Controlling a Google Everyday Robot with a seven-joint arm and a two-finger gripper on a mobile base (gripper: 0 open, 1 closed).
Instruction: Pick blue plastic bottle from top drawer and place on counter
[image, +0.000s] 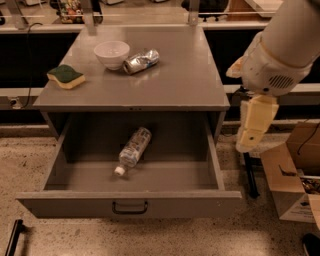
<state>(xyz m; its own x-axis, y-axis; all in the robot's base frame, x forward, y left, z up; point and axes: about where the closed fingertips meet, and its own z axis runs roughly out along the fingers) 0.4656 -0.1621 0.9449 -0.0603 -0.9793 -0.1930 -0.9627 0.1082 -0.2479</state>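
Note:
The blue plastic bottle (133, 149) lies on its side in the middle of the open top drawer (60, 197), its white cap pointing to the front left. The drawer is pulled fully out, with a dark handle (129, 207) on its front panel. The counter (180, 80) is the grey cabinet top above it. My gripper (252, 127) hangs at the end of the white arm (280, 50), to the right of the cabinet and outside the drawer's right wall, well apart from the bottle.
On the counter stand a white bowl (111, 53), a shiny crushed silver can (141, 61) beside it, and a green-yellow sponge (65, 76) at the left. A cardboard box (290, 185) sits on the floor at the right. A dark stand leg (250, 175) is by the drawer's right side.

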